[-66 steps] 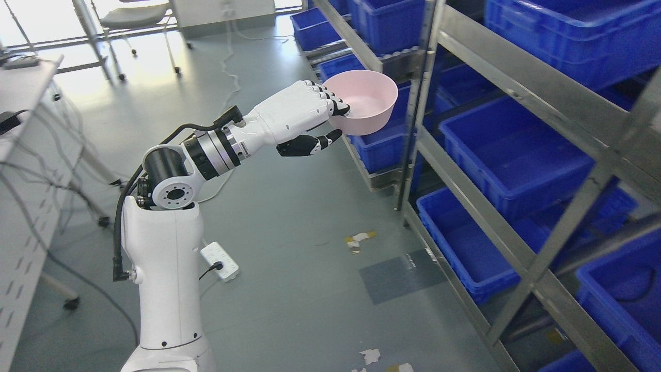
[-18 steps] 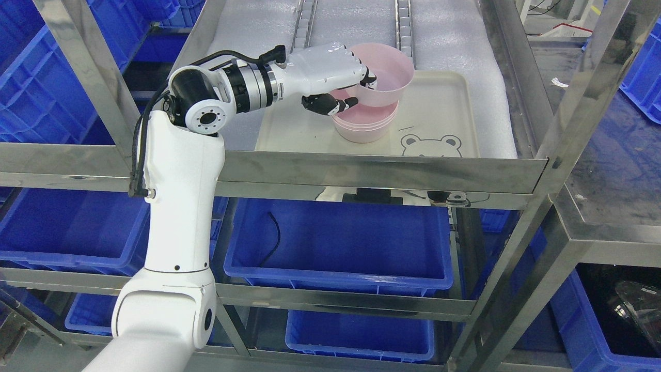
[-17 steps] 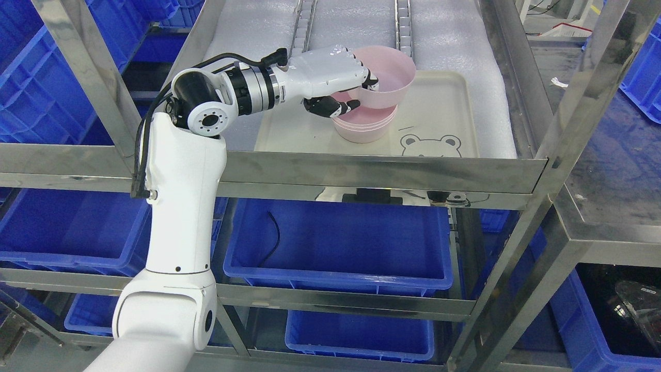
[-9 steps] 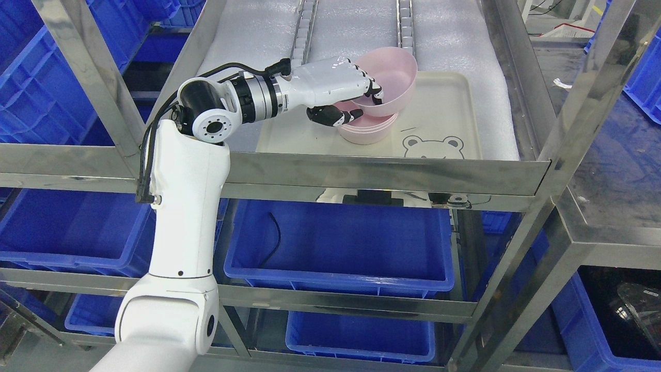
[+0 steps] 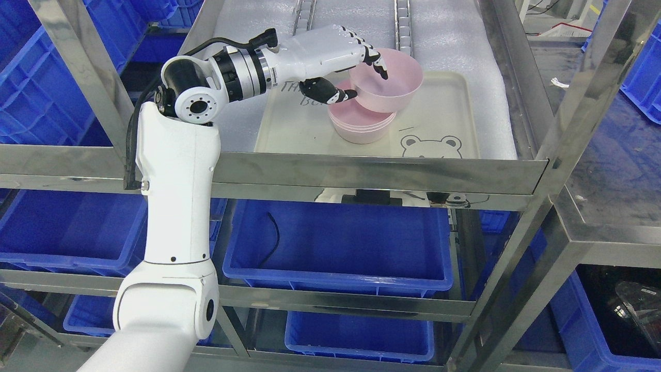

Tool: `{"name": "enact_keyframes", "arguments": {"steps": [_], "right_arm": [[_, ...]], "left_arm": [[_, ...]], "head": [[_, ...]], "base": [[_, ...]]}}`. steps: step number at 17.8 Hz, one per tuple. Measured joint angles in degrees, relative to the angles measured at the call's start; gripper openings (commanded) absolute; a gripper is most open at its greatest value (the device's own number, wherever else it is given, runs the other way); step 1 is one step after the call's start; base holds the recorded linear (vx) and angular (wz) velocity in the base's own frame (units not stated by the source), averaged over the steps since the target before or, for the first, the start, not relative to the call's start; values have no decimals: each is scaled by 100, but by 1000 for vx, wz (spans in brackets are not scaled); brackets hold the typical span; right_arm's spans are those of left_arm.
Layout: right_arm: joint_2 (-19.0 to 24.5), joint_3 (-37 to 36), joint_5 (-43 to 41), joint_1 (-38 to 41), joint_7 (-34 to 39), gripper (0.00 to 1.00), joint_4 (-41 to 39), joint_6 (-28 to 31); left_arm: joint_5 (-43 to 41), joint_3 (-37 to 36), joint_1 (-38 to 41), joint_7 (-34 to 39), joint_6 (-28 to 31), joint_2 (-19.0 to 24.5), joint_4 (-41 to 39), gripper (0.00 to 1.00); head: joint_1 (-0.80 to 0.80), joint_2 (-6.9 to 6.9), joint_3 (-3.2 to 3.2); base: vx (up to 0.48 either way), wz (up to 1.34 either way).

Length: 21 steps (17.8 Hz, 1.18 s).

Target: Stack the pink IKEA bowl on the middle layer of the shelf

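A pink bowl (image 5: 393, 85) rests tilted on a stack of pink bowls (image 5: 361, 126), offset to the right of it. The stack stands on a cream tray (image 5: 439, 116) with a bear print, on the steel shelf's foam-lined layer. My left hand (image 5: 367, 81) is at the top bowl's left rim. Its fingers (image 5: 379, 61) are stretched out over the rim and the thumb (image 5: 341, 95) lies below it, against the outer wall. The hand is open and does not grip the bowl.
The shelf's steel front rail (image 5: 361, 173) runs below the tray, with an upright post (image 5: 583, 103) on the right. Blue bins (image 5: 335, 248) fill the lower layers and the left side. White foam (image 5: 454, 36) lines the layer around the tray.
My left hand has opened and let go of the top bowl, lifting a little. The bowl now sits tilted on the stack, shifted right.
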Motion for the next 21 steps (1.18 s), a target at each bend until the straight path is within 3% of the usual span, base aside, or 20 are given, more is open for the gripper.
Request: {"name": "enact_keyframes", "arguments": {"steps": [12, 19, 21], "right_arm": [[0, 0, 0, -2, -2, 100, 0, -15], [0, 0, 0, -2, -2, 100, 0, -19], [0, 0, 0, -1, -2, 100, 0, -22]], "left_arm": [[1909, -14, -74, -288, 366, 57, -12, 42], [2844, -949, 861, -53, 539, 26, -409, 66], [2956, -1338, 1225, 93, 534, 19, -521, 68]], "head": [[0, 0, 0], [0, 0, 0], [0, 0, 0]], "base": [[2, 0], [-5, 0], [-11, 0]]}}
